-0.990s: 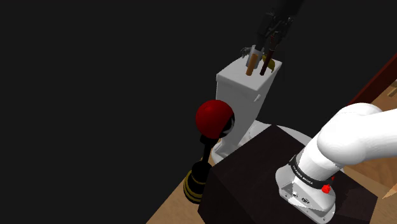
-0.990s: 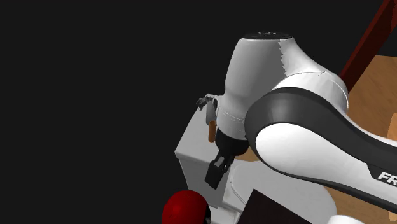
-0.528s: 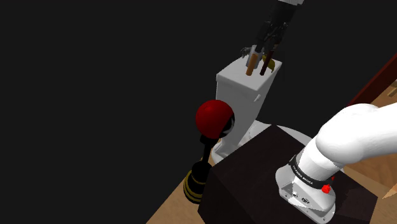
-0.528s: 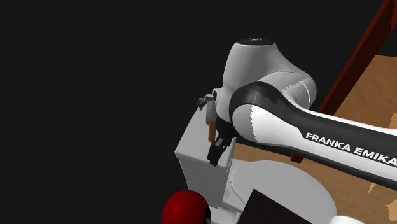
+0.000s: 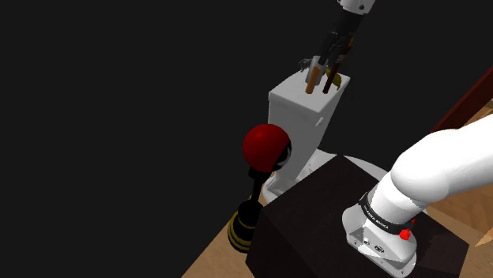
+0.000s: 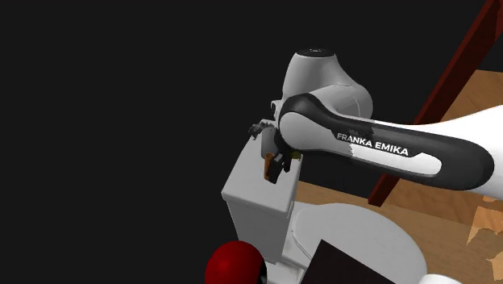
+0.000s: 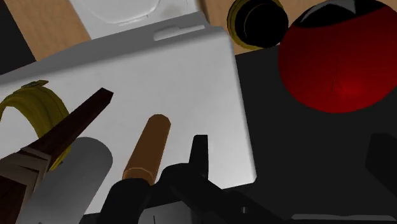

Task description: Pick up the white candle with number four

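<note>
Setting: white box (image 5: 299, 110) with a flat top, black area behind, red ball (image 5: 266, 147) on a dark stem just beside it.

On the top: a tight cluster at one end, made up of a brown cylinder (image 5: 314, 77), a dark brown stick (image 5: 327, 81) and a yellow ring (image 7: 32, 105).

Candle: most likely the pale grey cylinder (image 7: 79, 173), plain, no numeral readable. Sits on the white box between the dark brown stick and the brown cylinder. Lying flat or leaning, cannot tell which.

Gripper (image 5: 333, 57): hangs close above that cluster, arm reaching in from over the stand. Open or closed, cannot tell. Black shapes against black.

Key relation: candle off to one side of the gripper's centre line, beyond the brown cylinder. Brown cylinder nearer the middle of the gripper than the candle is.

Long axis: roughly parallel to both neighbours, running away from the gripper toward the middle of the box top.

Next move, as a judgement: a small sideways shift to centre over the pale grey cylinder, then a close across its width, not along its length.

Risk: crowded neighbours, so the brown cylinder or the stick could easily get caught instead, or be knocked off the top.
</note>
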`<action>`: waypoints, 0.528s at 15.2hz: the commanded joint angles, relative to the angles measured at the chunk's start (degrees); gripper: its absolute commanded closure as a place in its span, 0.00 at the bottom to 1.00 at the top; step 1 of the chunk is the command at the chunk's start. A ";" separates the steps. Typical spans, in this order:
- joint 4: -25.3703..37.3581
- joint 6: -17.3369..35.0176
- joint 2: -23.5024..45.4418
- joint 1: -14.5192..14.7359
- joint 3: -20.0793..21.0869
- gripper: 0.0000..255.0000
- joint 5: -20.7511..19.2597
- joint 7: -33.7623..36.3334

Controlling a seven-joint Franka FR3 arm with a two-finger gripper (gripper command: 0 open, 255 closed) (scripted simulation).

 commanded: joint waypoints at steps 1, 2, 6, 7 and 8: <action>1.07 2.27 2.70 -0.39 -1.68 0.00 -0.43 -2.51; 2.03 3.22 4.32 -0.53 -2.49 0.00 -0.45 -3.72; 6.56 6.63 11.13 -1.00 -5.61 0.00 0.25 -8.72; 7.87 7.38 12.92 -1.13 -6.35 0.00 0.64 -10.01; 9.25 8.07 14.75 -1.28 -7.06 0.00 1.11 -11.33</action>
